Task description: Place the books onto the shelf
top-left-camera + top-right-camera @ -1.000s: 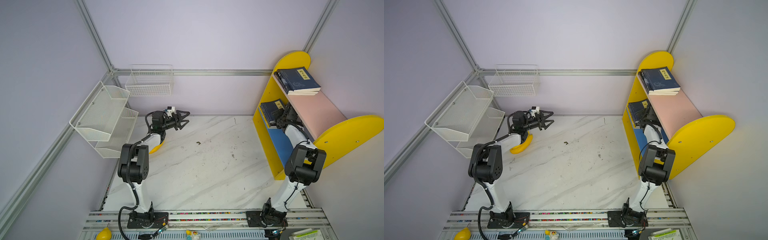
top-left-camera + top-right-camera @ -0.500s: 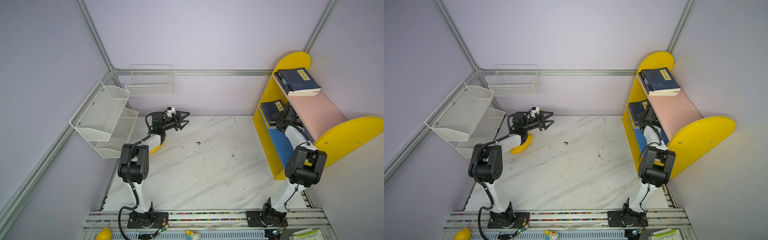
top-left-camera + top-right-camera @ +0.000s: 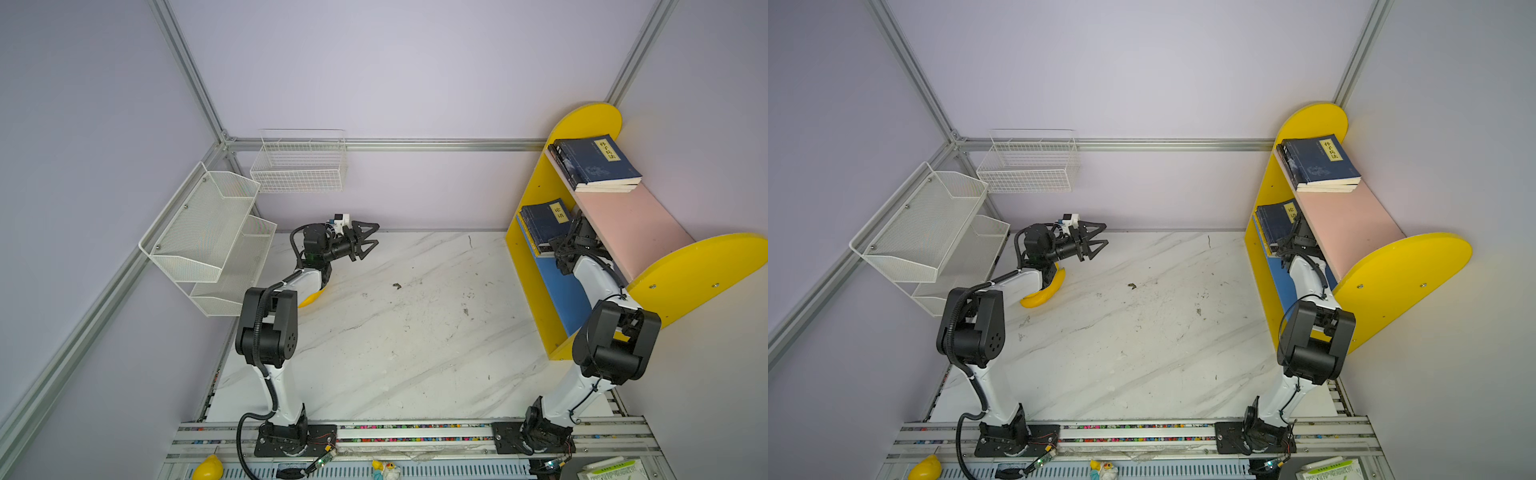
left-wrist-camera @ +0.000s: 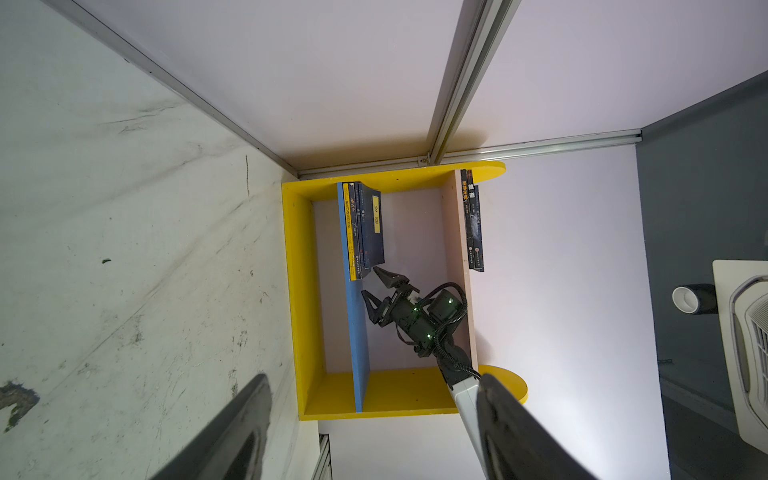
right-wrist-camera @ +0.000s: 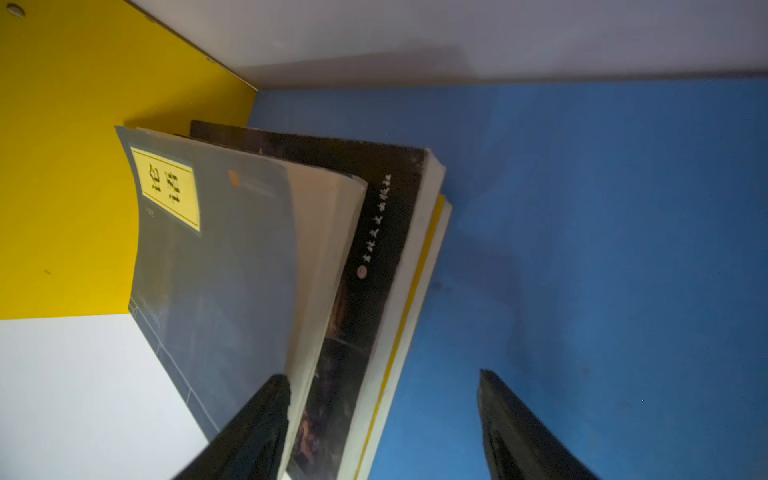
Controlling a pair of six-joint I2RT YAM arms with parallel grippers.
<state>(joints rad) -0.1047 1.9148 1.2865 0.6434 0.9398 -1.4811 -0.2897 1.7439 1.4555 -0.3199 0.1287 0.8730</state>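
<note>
While the right gripper (image 4: 370, 281), jaws spread, was under the pink board (image 3: 631, 224) just beside the lower books (image 3: 540, 224) lying on the blue board (image 5: 602, 208) of the shelf (image 3: 685, 266), the upper books (image 3: 594, 162) sat stacked above; the left gripper (image 3: 376, 235), likewise spread, hung over the table (image 3: 415, 332) near a banana (image 3: 1042, 295).

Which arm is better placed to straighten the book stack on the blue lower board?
Right. The right gripper is open inside the shelf, beside the book stack; the left gripper hovers far across the table, near the banana.
</note>
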